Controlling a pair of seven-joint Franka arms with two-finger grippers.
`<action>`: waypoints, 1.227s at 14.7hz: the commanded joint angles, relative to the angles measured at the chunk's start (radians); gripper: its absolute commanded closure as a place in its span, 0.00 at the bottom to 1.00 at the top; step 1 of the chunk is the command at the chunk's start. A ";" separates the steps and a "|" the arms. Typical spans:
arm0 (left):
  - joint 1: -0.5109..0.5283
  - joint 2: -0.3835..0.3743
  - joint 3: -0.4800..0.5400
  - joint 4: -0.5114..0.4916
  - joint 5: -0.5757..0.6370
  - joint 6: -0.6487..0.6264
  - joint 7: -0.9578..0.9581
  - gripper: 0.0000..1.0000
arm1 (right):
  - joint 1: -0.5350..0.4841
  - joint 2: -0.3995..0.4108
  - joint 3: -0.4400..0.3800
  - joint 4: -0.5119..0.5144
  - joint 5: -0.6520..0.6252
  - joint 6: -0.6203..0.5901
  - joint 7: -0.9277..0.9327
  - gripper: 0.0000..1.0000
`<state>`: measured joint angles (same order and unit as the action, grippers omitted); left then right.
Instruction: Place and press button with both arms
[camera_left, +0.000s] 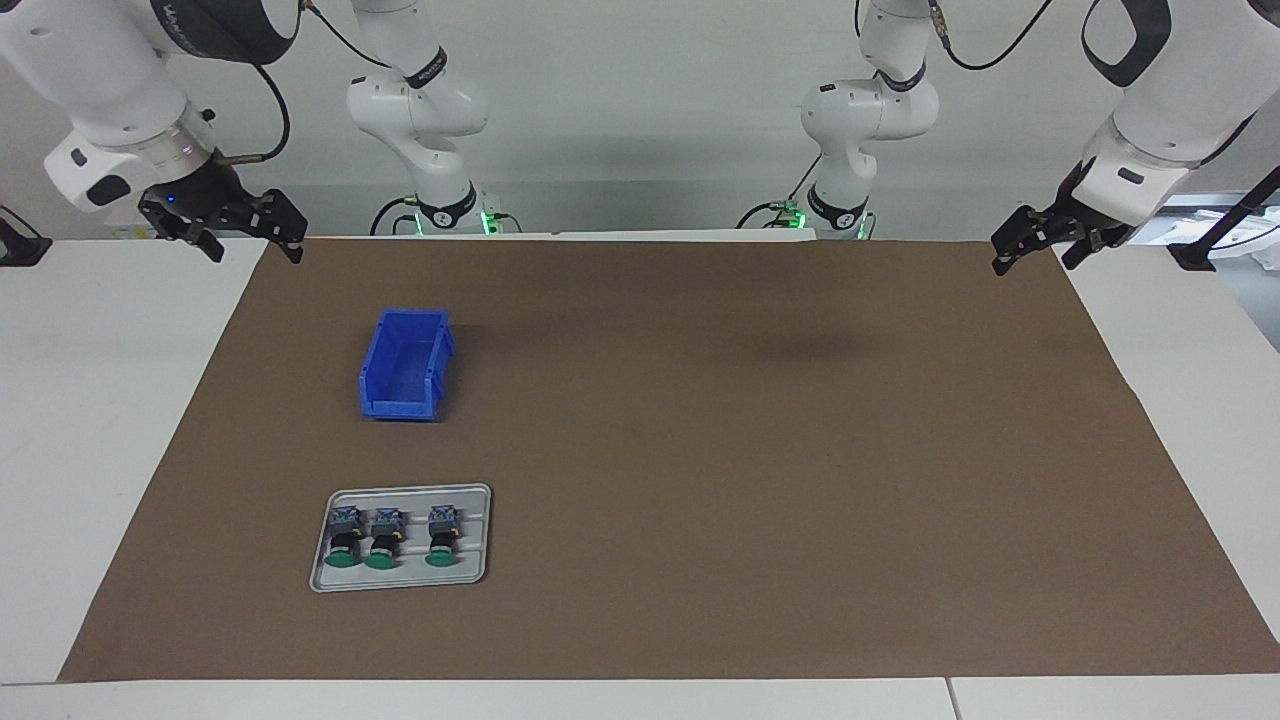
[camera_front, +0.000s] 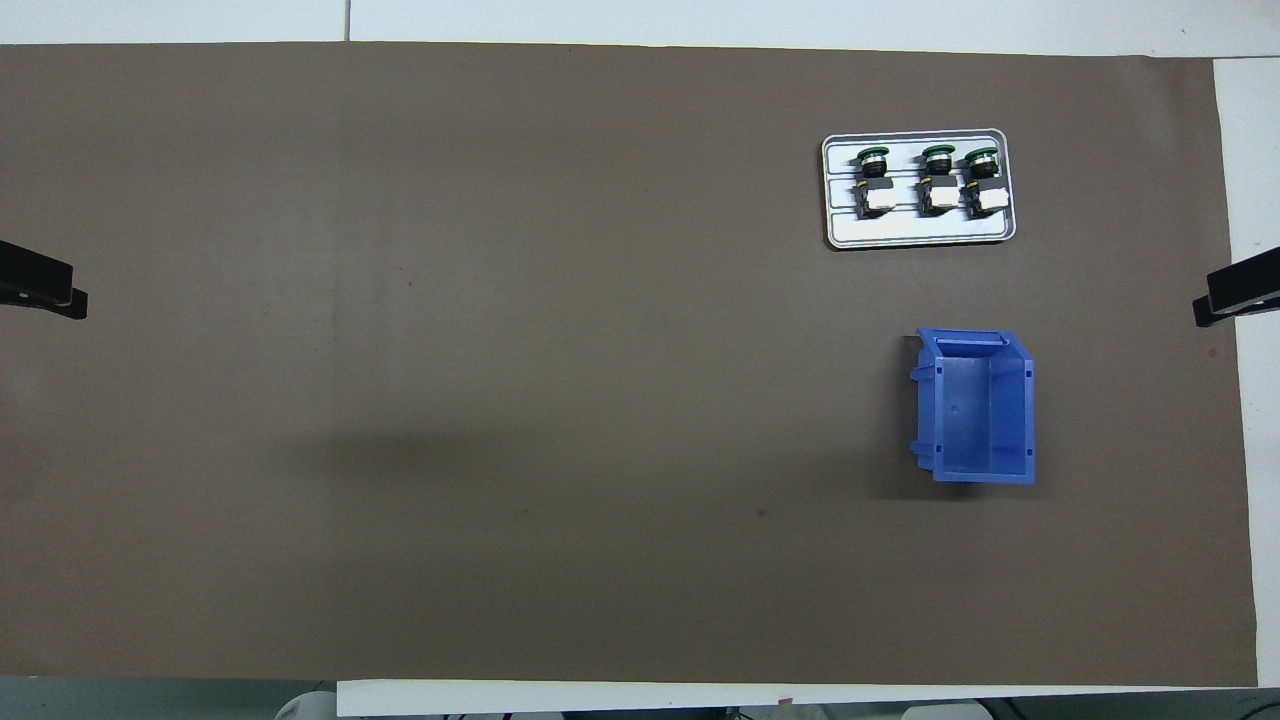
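I saw right gripper (camera_left: 252, 236) and left gripper (camera_left: 1040, 245) raised near middle of mat's right and left edges, fingers apart, empty, both waiting. 3 buttons (camera_left: 384, 537) lay in tray (camera_left: 478, 570), untouched, farther from robots than blue bin (camera_left: 405, 365). Nothing placed or pressed; whole task remained.

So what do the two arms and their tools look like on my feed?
Both arms are white with rounded segments and black joint covers; black cables trail along them, and green lights glow at both bases. A silver ring sits at each wrist. The left tool and right tool are black, each with two fingers on linked bars; a small blue light shows on the right one.
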<state>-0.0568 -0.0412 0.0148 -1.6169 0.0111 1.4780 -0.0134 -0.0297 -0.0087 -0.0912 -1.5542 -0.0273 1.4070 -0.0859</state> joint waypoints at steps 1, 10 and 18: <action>-0.003 -0.022 0.007 -0.018 0.013 -0.005 0.003 0.00 | -0.006 -0.010 0.008 -0.004 -0.016 0.000 -0.018 0.00; -0.005 -0.023 0.005 -0.021 0.013 0.002 0.016 0.00 | -0.007 -0.020 0.008 -0.020 0.029 -0.011 -0.025 0.00; -0.012 -0.023 0.005 -0.023 0.012 0.001 0.016 0.00 | 0.155 0.294 0.010 0.095 0.030 0.291 0.141 0.00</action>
<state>-0.0590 -0.0413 0.0138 -1.6171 0.0111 1.4780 -0.0106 0.1225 0.1611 -0.0814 -1.5456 -0.0060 1.6521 0.0338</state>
